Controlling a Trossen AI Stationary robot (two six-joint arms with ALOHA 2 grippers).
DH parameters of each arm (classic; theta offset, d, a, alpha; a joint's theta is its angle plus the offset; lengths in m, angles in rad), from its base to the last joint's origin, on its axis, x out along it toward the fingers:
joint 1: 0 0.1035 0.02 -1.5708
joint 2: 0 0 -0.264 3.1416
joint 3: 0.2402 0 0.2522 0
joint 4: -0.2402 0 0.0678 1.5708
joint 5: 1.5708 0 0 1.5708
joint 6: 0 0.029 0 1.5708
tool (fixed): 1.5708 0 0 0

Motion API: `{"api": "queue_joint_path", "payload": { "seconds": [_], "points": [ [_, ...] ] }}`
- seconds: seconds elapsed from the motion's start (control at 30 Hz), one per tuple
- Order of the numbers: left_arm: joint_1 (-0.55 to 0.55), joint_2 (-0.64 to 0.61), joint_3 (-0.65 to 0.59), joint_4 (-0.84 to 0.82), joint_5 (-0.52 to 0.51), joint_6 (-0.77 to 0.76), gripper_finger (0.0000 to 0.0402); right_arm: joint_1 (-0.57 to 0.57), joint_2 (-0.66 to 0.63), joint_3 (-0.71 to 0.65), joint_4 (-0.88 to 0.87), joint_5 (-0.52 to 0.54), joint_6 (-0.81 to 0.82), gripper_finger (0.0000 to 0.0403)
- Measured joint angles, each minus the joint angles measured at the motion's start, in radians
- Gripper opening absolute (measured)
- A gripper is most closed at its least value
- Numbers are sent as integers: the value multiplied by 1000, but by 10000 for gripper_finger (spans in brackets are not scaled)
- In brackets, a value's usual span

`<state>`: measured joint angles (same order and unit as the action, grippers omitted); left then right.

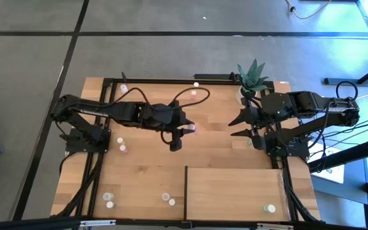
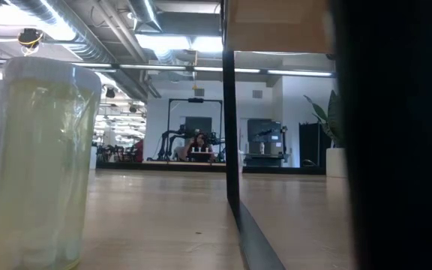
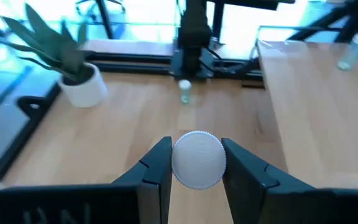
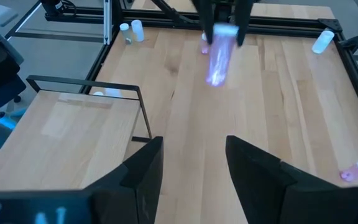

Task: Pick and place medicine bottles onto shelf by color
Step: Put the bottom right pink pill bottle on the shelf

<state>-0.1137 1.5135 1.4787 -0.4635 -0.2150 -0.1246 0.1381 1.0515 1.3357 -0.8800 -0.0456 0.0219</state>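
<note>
My left gripper (image 1: 185,128) is over the middle of the table, shut on a pink medicine bottle (image 1: 194,128) that is lifted clear. The right wrist view shows that bottle (image 4: 219,59) sticking out below the left fingers. My right gripper (image 1: 237,126) hovers open near the table's right side, fingers (image 4: 145,165) apart with nothing between them. The shelf (image 1: 235,191), a pale wood panel with a dark edge, lies at the near right and bears one greenish bottle (image 1: 270,208). Other small bottles (image 1: 122,144) stand scattered on the tabletop. My left gripper pinches the pink bottle at its white ribbed cap end (image 3: 197,160) between its two fingers (image 3: 157,168). The cap faces back along the fingers, and the tinted body (image 4: 218,65) juts out beyond the fingertips, slanting down, clear of the table.
A white pot with a green plant (image 1: 251,80) stands at the far right corner. Bottles stand near the far edge (image 1: 195,84), the far left (image 1: 124,88) and the near edge (image 1: 168,199). A pale yellow bottle (image 2: 43,165) stands close before the low camera. A black frame (image 1: 107,115) borders the table.
</note>
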Motion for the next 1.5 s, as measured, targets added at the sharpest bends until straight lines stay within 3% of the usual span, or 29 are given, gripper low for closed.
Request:
{"api": "queue_joint_path", "payload": {
  "seconds": [0.27, 0.57, 1.03, 1.5],
  "points": [
    [-64, 1, 61, -15, -74, -9, 99, 0, 0, 0, -1, -16, -6, 177],
    [-130, 93, 170, -32, -109, -27, 98, 1, 0, 0, 1, -191, -91, 177],
    [-230, 339, 531, -280, -111, -60, 98, 72, 0, 0, 0, -192, -181, 177],
    [-364, 430, 580, -332, -51, -136, 98, 183, 0, 0, 14, -147, -157, 177]
  ]
}}
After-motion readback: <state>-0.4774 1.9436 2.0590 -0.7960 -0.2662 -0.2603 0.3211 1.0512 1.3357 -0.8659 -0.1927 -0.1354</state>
